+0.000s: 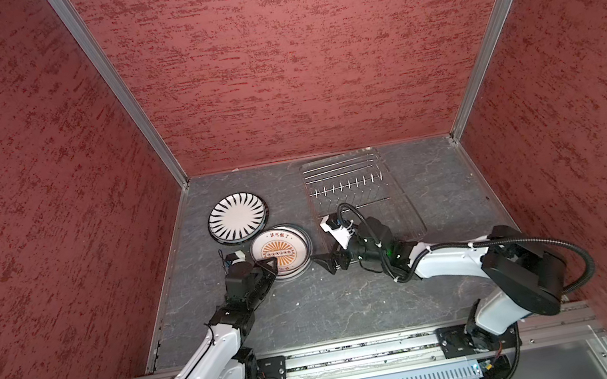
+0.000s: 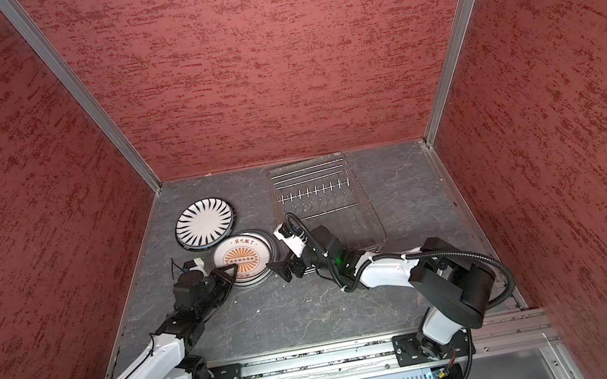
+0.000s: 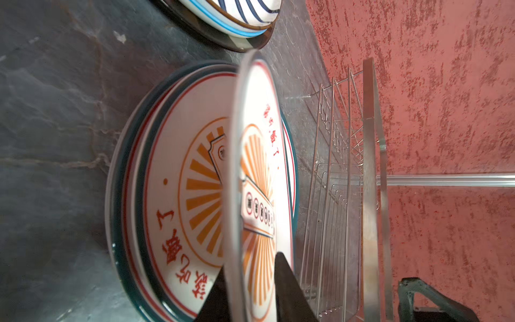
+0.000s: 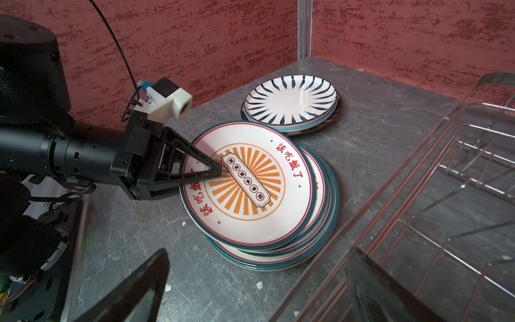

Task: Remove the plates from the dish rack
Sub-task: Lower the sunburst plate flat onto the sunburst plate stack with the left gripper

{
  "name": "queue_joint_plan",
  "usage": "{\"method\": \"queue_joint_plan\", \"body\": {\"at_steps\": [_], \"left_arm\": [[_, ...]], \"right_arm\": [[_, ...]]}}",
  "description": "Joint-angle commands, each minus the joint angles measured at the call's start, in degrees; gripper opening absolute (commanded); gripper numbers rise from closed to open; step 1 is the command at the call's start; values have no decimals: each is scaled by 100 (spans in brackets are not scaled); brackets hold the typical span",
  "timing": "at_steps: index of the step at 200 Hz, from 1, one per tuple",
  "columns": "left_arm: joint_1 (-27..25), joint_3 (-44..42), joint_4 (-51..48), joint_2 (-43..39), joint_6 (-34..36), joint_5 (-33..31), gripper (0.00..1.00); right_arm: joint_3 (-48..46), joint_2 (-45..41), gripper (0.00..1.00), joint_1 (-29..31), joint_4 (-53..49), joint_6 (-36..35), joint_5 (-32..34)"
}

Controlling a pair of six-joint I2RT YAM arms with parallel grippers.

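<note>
Last step: the rack (image 1: 352, 186) is empty and the plates (image 4: 289, 103) lie in two stacks on the table (image 1: 315, 311). The left fingers (image 4: 213, 170) straddle the tilted top plate (image 4: 250, 200)'s rim, slightly parted, apparently releasing. The right fingers (image 4: 139, 287) gape, empty. Next: back out without dragging the plate.

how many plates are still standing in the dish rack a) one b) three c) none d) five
c: in both top views the dish rack shows only bare prongs and wires, and the plates lie flat on the table in the striped stack and the sunburst stack.
</note>
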Motion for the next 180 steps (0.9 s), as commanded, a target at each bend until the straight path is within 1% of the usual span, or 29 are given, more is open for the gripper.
{"method": "queue_joint_plan", "body": {"at_steps": [1,30,43,54,63,84,98,102,106,121,147,180], "left_arm": [[37,180,55,21,42,-27,34],[44,191,64,50,87,22,34],[44,183,63,57,86,-11,36],[44,191,68,59,110,-37,41],[44,200,47,56,135,-52,49],[37,244,-91,54,198,-146,56],[32,325,-349,12,271,-364,61],[37,345,-419,-2,287,-411,65],[37,356,-497,-9,308,-496,67],[37,397,-683,-41,342,-750,68],[33,455,-815,-37,424,-992,69],[37,530,-837,127,447,-1097,70]], "right_arm": [[172,44,99,50,-21,-144,156],[211,75,99,51,-81,-166,174],[262,97,99,60,-174,-166,179],[288,114,99,67,-206,-171,192],[284,123,99,69,-195,-167,199],[279,118,99,82,-190,-175,260],[254,87,99,78,-166,-188,284],[245,80,99,78,-156,-186,288],[228,65,99,78,-142,-190,297],[213,39,99,86,-137,-199,315],[192,13,99,86,-133,-205,349],[238,40,99,82,-162,-232,373]]}}
